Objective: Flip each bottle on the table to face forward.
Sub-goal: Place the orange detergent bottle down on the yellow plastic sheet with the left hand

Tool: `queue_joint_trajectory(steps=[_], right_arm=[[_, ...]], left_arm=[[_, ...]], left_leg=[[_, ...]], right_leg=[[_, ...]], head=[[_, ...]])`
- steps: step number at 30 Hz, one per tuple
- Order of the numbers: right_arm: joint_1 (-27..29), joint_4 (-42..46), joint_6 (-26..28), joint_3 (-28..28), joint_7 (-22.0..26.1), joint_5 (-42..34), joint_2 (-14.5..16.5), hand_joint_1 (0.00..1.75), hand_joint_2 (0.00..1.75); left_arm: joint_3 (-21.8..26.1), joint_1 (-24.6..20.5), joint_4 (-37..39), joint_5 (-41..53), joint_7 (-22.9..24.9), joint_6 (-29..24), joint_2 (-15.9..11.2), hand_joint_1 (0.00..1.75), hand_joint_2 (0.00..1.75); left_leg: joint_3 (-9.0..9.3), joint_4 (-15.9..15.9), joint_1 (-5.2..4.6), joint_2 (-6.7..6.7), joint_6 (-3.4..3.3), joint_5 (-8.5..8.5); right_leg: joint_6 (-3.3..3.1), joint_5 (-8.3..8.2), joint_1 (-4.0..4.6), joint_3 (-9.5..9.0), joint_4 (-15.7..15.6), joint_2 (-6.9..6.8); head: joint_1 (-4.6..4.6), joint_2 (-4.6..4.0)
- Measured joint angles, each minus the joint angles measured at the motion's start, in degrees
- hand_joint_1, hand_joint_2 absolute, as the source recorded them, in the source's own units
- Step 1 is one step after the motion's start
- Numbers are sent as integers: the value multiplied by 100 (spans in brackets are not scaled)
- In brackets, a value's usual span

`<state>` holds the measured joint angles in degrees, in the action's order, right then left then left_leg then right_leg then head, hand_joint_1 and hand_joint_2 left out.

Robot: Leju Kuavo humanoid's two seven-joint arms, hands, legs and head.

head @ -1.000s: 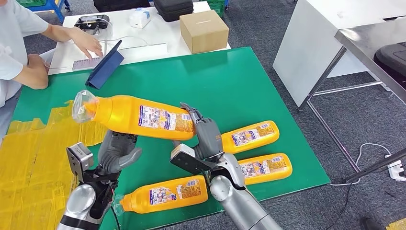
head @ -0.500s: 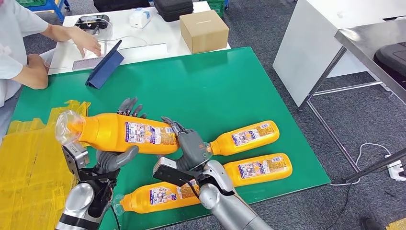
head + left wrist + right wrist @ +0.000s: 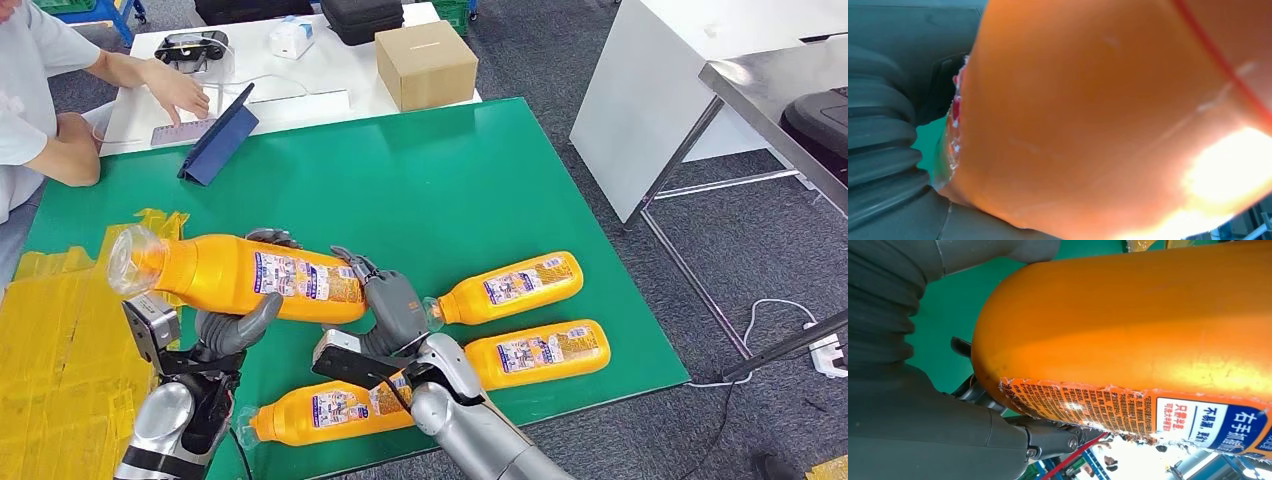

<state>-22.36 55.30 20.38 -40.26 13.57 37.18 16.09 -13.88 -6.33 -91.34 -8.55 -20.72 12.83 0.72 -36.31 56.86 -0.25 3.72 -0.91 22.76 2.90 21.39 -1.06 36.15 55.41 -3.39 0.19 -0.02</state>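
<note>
Above green table (image 3: 480, 170), both hands carry large orange plastic bottle (image 3: 240, 275) sideways: left hand (image 3: 235, 325) cups it from beneath, right hand (image 3: 385, 305) wraps base end. Three more orange bottles (image 3: 510, 285) lie nearby.

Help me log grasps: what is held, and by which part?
The raised orange bottle: left hand grips its middle, right hand its base end.
</note>
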Motion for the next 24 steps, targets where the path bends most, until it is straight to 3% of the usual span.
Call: queue_joint_trajectory(steps=[12,16,20,24], right_arm=[[-2,-28,72,-25,12,-81,5,169,175],[24,78,148,-17,44,-163,-26,5,175],[215,494,215,19,136,-343,-121,0,175],[529,1396,230,123,283,-585,-282,0,175]], left_arm=[[13,0,2,20,0,-160,8,175,175],[11,-5,2,73,-9,-327,33,175,175],[23,-73,-26,697,-97,-994,46,175,175],[103,-208,-67,2587,11,-2397,-48,175,175]], left_leg=[[0,0,0,0,0,0],[0,0,0,0,0,0],[-2,0,0,-1,0,0],[-2,0,0,0,0,0]], right_leg=[[0,0,0,1,0,0],[0,0,0,1,0,0],[0,0,0,1,0,-1],[0,0,1,3,0,-1]], head=[[-1,0],[0,0],[1,0],[0,0]])
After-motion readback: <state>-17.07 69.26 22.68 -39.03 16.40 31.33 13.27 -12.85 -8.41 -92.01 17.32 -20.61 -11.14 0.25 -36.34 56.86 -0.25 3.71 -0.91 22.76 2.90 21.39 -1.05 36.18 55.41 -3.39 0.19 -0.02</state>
